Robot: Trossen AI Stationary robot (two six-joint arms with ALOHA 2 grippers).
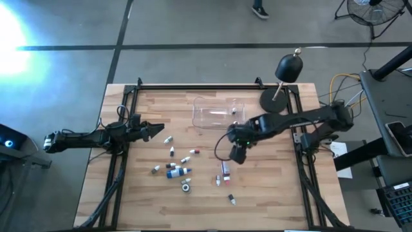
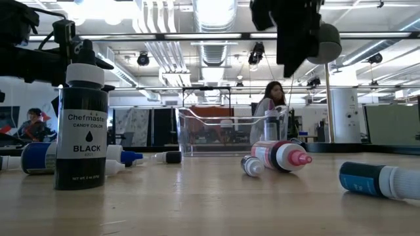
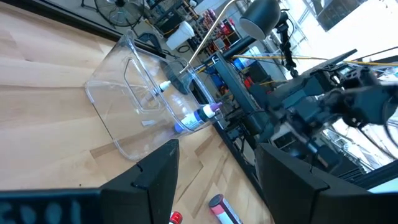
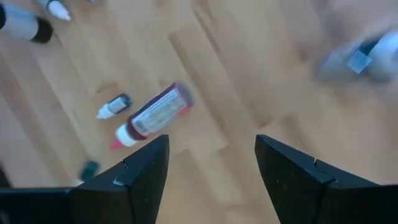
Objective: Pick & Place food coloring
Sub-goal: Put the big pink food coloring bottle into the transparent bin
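Food coloring bottles lie scattered across the wooden table, with two already in the clear tub. I have the right gripper hovering above the red-capped bottle, fingers spread, holding nothing. My left gripper waits at the left edge, fingers also spread.

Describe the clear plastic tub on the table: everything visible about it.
The clear plastic tub is a see-through, rectangular, open-topped container with thin walls, standing upright on the wooden table toward its far edge, near the middle. A small dropper bottle and a larger one with a purple tip lie inside it. Neither gripper touches it; the right gripper hovers open over the table nearer the front.
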